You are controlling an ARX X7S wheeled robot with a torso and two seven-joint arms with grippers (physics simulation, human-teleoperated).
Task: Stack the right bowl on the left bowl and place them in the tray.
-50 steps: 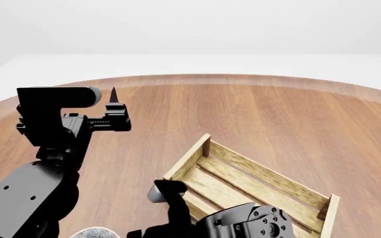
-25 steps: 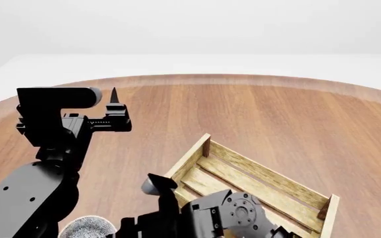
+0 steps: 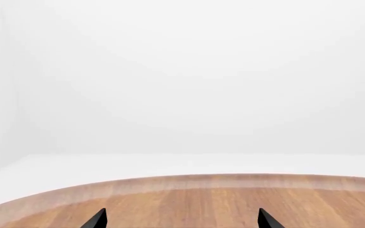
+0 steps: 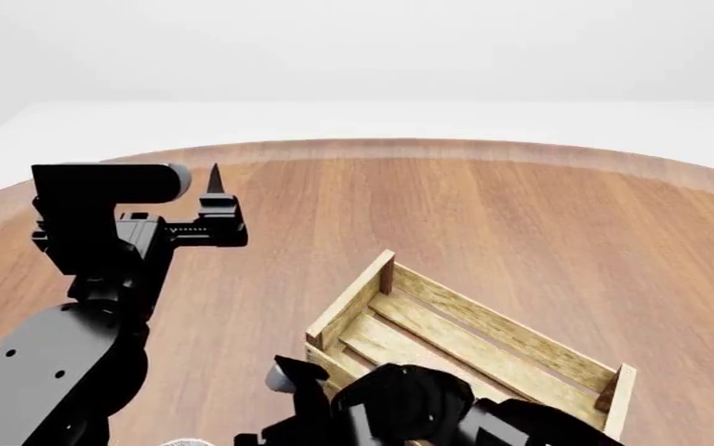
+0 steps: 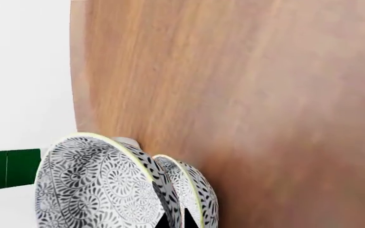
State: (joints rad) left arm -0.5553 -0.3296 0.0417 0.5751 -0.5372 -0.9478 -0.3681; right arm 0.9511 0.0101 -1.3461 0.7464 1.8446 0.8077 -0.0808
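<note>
Your right gripper (image 5: 173, 222) pinches the rim of one bowl, jaws pressed on the thin wall near the surface (image 5: 246, 95) edge. Risk: thin rim grip, so the bowl could slip w/ any fast swing. Tray (image 4: 456, 334) sits at 5 o'clock in head view, right arm over its near corner; posts could catch the bowl. Left gripper (image 3: 179, 221) is spread, idle at 10 o'clock. Green block (image 5: 14, 168) beside the bowls.
</note>
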